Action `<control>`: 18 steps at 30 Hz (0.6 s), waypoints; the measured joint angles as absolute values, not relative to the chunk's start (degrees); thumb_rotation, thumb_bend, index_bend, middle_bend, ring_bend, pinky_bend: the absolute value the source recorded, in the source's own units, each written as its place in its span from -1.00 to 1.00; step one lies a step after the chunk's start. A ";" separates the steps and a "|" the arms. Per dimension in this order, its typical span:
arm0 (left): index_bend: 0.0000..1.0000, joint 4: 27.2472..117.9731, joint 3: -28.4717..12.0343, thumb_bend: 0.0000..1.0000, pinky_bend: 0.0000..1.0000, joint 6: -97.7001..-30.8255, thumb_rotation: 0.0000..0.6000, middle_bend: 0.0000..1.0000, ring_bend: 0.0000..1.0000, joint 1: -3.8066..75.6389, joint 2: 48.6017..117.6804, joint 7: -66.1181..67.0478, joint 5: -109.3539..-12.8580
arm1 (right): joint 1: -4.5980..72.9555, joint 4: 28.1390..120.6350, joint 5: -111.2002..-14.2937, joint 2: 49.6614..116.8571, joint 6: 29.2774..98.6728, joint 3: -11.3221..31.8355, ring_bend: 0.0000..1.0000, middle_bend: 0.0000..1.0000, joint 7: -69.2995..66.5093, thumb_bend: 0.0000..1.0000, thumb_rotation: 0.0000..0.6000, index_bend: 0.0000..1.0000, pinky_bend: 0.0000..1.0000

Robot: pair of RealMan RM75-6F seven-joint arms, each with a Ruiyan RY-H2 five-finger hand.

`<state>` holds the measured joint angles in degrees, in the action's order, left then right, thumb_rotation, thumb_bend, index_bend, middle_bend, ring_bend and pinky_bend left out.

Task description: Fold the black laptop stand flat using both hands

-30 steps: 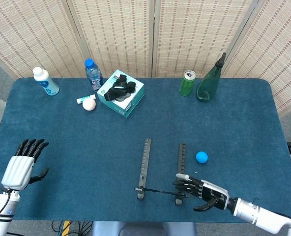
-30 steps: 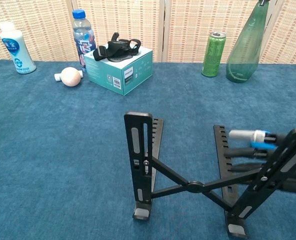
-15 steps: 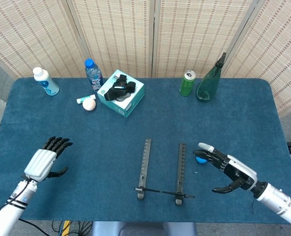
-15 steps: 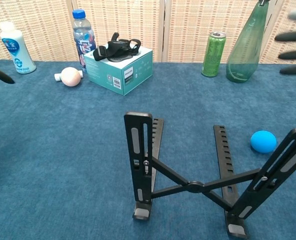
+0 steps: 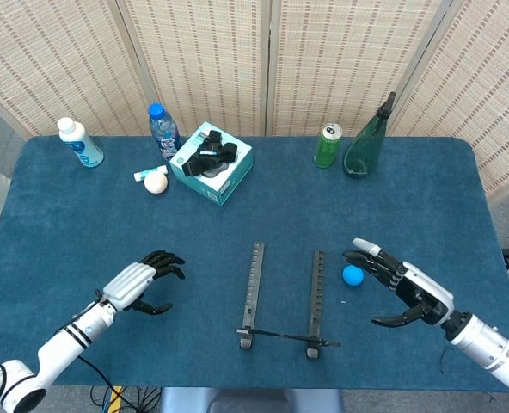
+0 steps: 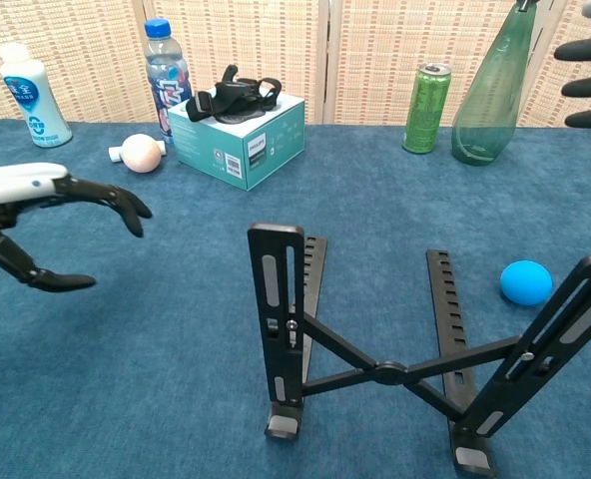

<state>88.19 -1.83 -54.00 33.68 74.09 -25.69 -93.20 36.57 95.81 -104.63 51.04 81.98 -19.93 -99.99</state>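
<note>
From the head view, you had the laptop stand [image 5: 282,297] near the front edge of the table [image 5: 82,215], its two rails running away from you and joined by a cross link at the near end. Your left hand [image 5: 143,281] sat well to the stand's left, fingers apart and empty. Your right hand [image 5: 401,288] lay to the stand's right, spread and holding nothing, with the blue ball [image 5: 352,274] on the table well below its fingertips. I judge you placed one hand on each flank so both rails could be taken at once.

From the chest view, the stand [image 6: 375,371] was plainly unfolded, both uprights raised on the crossed links, so folding had not begun. Your left hand [image 6: 36,215] hovered clear of it, thumb below and fingers curved above, shaped for a grasp. Only your right hand's fingertips [image 6: 587,85] showed at the frame's upper right edge.
</note>
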 measured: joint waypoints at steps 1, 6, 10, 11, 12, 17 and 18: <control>-0.41 88.01 -1.65 -0.53 -0.97 -53.70 1.00 -0.71 -0.87 34.09 74.45 -26.54 -93.43 | 36.45 95.74 -104.56 51.05 81.79 -19.76 -0.83 -0.75 -100.12 -1.00 1.00 -1.00 -0.97; -0.38 87.64 -0.46 -0.53 -0.97 -52.19 1.00 -0.71 -0.87 36.31 75.94 -31.55 -94.60 | 35.90 95.34 -104.40 51.25 80.95 -18.86 -0.83 -0.75 -100.82 -1.00 1.00 -1.00 -0.97; -0.38 87.28 0.85 -0.53 -0.97 -51.45 1.00 -0.71 -0.87 38.15 77.17 -34.66 -95.98 | 35.44 95.03 -104.47 51.46 80.60 -18.30 -0.83 -0.75 -101.41 -1.00 1.00 -1.00 -0.97; -0.38 87.21 1.23 -0.53 -0.97 -51.25 1.00 -0.71 -0.87 38.55 77.46 -35.35 -96.25 | 35.27 94.91 -104.46 51.53 80.50 -18.17 -0.83 -0.75 -101.61 -1.00 1.00 -1.00 -0.97; -0.38 87.18 1.50 -0.53 -0.97 -51.11 1.00 -0.71 -0.87 38.81 77.67 -35.85 -96.42 | 35.15 94.82 -104.44 51.58 80.41 -18.06 -0.83 -0.75 -101.75 -1.00 1.00 -1.00 -0.97; -0.38 86.96 2.94 -0.53 -0.97 -50.81 1.00 -0.71 -0.87 40.07 78.97 -38.88 -97.32 | 34.53 94.62 -104.54 51.73 79.88 -17.64 -0.83 -0.75 -102.13 -1.00 1.00 -1.00 -0.97; -0.38 86.80 3.14 -0.53 -0.97 -50.83 1.00 -0.71 -0.87 40.31 79.34 -39.35 -97.49 | 34.43 94.64 -104.58 51.74 79.83 -17.58 -0.83 -0.75 -102.16 -1.00 1.00 -1.00 -0.97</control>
